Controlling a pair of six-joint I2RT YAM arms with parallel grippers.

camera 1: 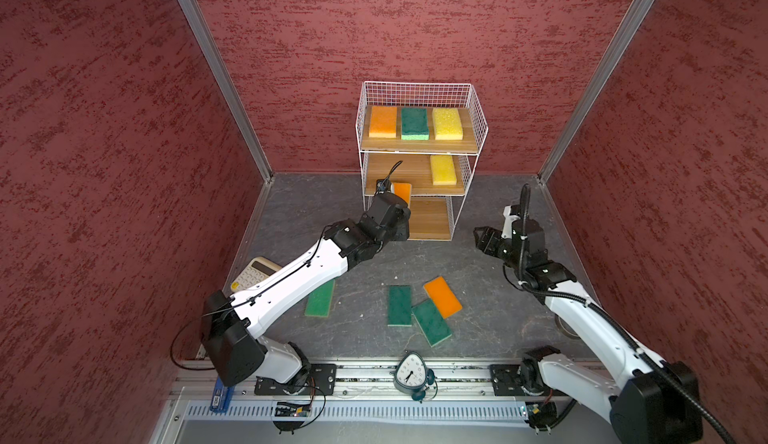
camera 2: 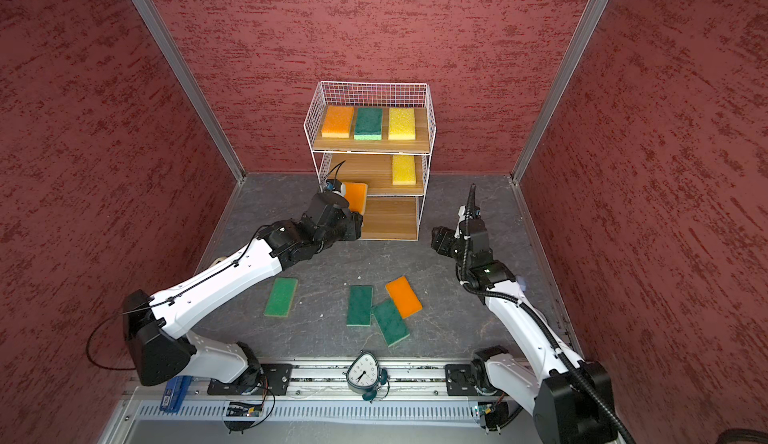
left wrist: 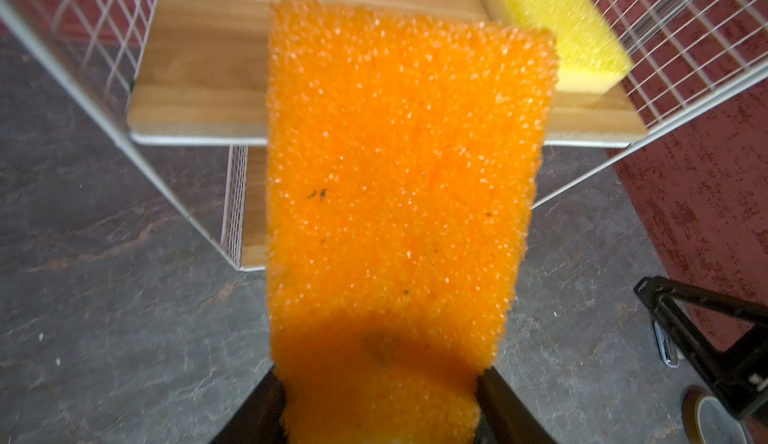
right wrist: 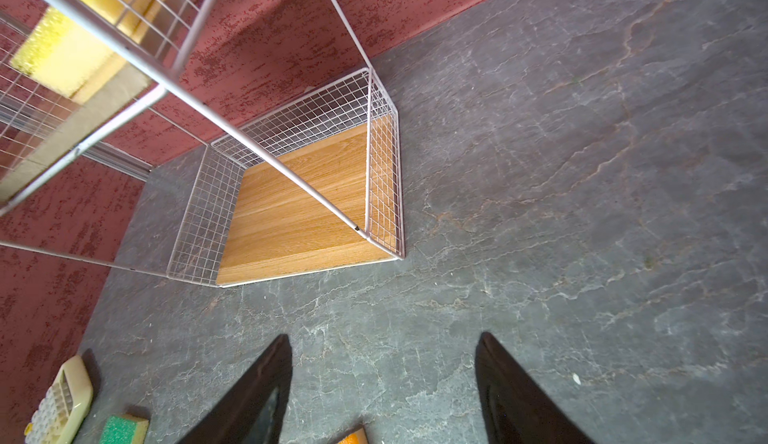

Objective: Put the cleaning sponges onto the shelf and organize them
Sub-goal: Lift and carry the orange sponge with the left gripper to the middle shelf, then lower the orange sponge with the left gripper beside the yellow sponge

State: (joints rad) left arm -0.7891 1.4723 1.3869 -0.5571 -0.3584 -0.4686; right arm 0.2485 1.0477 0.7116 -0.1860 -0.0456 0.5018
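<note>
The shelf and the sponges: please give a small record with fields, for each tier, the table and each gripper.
top tier: orange sponge, green sponge, yellow sponge, side by side
middle tier: second yellow sponge at right
bottom tier: bare board
left gripper: shut on held orange sponge, at middle tier's front
right gripper: open, holds nothing
table: left green sponge, middle green sponge, slanted green sponge, loose orange sponge

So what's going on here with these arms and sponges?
The robot is loading the shelf. The left gripper holds an orange sponge at the front of the middle board, where a yellow sponge lies. The top board carries three sponges; the bottom board is bare. Three green sponges and another orange one wait on the table. The right gripper hangs open and empty.
</note>
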